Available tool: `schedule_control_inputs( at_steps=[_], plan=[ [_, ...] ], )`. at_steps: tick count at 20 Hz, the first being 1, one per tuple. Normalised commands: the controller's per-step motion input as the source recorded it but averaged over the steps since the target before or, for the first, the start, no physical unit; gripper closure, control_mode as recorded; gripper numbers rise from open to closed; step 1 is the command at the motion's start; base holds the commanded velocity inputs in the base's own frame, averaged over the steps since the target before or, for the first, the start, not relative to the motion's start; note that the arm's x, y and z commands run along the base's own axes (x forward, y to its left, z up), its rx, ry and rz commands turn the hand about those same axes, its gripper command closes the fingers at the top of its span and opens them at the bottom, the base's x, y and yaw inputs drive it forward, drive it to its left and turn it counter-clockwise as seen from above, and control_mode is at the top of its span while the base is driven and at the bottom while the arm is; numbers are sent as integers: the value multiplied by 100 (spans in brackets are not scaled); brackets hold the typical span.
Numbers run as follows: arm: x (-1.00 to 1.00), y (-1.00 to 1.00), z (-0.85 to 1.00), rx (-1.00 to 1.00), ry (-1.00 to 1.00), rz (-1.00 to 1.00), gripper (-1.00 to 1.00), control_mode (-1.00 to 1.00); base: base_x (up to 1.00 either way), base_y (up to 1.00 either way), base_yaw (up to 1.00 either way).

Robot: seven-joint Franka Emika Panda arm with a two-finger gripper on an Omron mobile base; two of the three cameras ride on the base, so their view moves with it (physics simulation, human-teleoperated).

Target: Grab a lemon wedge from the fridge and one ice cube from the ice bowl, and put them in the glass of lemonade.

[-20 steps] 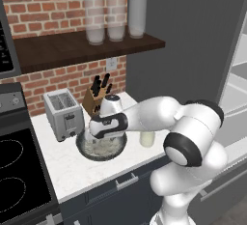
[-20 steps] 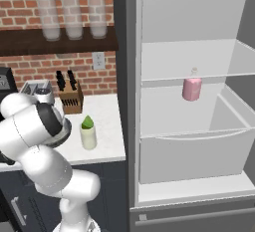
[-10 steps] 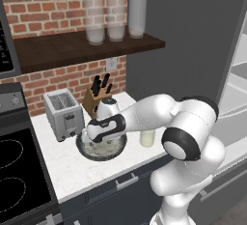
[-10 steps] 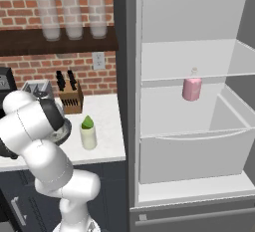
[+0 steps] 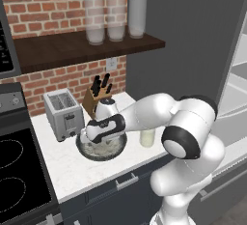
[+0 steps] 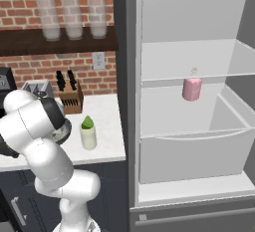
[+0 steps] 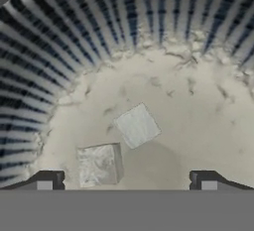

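Two stages are implied by the task, and the first reads as done: the lemon wedge [image 6: 87,122] is seen sitting green on top of the glass of lemonade [image 6: 88,137], which stands on the counter [image 5: 72,168] just beside the ice bowl [image 5: 102,147].

Largest first. The fridge [image 6: 191,101] is left open, with a pink bottle [image 6: 191,87] on its middle shelf; nothing more is needed from it, judging by the wedge's place. Framing of both base views is matched against the earlier pictures, so the base is taken as parked.

The arm is shifted: against the picture a second ago, the elbow is rolled further toward the camera in the left base view, and the hand is brought lower over the ice bowl. In the right base view the shoulder is likewise swung slightly inward.

The pincer [image 5: 99,141] is held spread wide, nothing gripped, poised just above the ice. In the hand view the ribbed bowl wall is seen close, with two ice cubes on the speckled bed: one cube [image 7: 99,164] near the left fingertip, another cube [image 7: 137,125] lying between the tips further out.

Meaning for the task: descent onto a cube is judged under way; a single cube must be straddled, and the near cube is off-centre.
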Motion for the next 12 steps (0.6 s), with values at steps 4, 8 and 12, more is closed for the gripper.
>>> schedule_control_inputs(
  at_steps=[4, 8, 12],
  plan=[
    [0, 0, -6, 0, 0, 0, -100, -100, 0, 0, 0],
    [0, 0, -21, 0, 0, 0, -100, -100, 0, 0, 0],
    [0, 0, -29, 0, 0, 0, -100, -100, 0, 0, 0]
  ],
)
